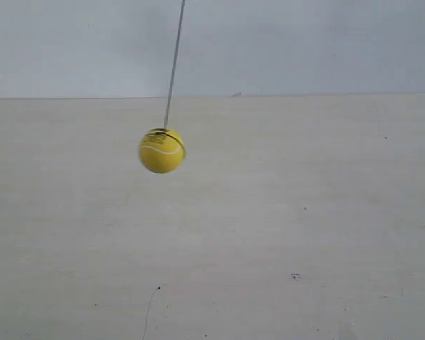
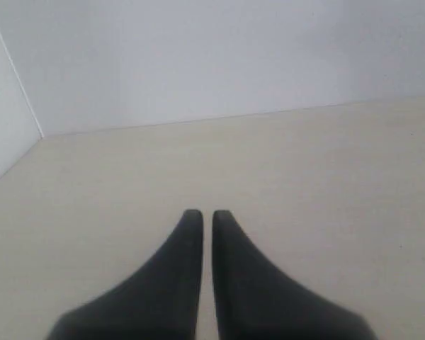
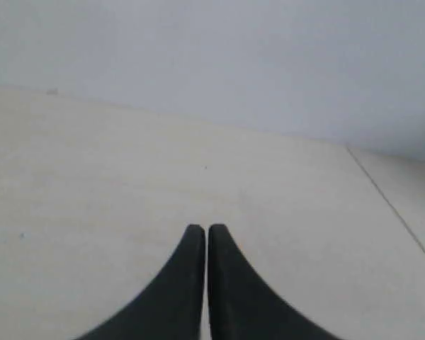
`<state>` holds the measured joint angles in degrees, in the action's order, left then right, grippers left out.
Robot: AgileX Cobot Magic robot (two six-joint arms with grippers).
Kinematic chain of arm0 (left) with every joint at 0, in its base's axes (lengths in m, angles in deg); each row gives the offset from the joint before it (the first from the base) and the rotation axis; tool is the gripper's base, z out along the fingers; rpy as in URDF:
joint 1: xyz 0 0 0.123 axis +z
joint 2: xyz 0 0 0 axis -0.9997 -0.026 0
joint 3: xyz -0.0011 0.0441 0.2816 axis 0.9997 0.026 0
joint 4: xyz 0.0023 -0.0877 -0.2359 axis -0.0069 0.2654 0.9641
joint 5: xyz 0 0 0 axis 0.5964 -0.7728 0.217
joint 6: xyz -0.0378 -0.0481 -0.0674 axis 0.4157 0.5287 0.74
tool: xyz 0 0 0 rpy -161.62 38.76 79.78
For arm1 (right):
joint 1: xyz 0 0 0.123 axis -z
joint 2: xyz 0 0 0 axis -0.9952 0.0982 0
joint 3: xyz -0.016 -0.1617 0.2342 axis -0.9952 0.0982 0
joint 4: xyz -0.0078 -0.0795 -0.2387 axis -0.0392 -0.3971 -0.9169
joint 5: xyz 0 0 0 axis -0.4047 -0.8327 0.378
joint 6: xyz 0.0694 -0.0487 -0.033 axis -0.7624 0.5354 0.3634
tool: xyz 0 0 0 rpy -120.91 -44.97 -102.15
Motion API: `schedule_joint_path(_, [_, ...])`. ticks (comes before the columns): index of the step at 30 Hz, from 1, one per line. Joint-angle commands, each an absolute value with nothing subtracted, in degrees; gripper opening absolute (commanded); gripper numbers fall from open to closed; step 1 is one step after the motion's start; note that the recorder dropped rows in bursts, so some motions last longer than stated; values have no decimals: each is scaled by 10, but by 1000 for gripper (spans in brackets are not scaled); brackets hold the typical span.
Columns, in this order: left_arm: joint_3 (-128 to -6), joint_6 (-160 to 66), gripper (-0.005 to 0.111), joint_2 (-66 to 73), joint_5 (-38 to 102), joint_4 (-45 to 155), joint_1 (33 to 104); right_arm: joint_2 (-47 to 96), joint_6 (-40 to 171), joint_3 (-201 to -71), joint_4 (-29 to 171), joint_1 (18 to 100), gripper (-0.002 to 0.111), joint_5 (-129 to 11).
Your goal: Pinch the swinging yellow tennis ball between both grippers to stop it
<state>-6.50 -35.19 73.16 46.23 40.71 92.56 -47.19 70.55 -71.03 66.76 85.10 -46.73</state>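
The yellow tennis ball (image 1: pixel 162 150) hangs above the pale table on a thin string (image 1: pixel 174 62) that slants up to the right, in the exterior view only. It carries a white seam and a dark band near its top. Neither arm shows in the exterior view. The left gripper (image 2: pixel 202 212) is shut, its black pointed jaws nearly touching with only a thin slit, nothing between them. The right gripper (image 3: pixel 201 227) is shut likewise, holding nothing. The ball appears in neither wrist view.
A pale wooden tabletop (image 1: pixel 283 234) runs back to a light grey wall (image 1: pixel 304 42). A wall corner line (image 2: pixel 18 74) shows in the left wrist view, and a table seam (image 3: pixel 389 202) in the right wrist view.
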Motion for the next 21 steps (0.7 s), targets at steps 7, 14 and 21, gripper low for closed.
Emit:
schedule_joint_path(7, [-63,-309,5,733,146,460,926,-475,515,-711,713,850,0,-713])
schedule_joint_path(14, [-63,-104,5,733,-112,377,926,-475,392,-717,631,850,0,-822])
schedule_joint_path(21, [-101,-41,5,699,-194,253,926,-450,314,-780,528,850,0,-831])
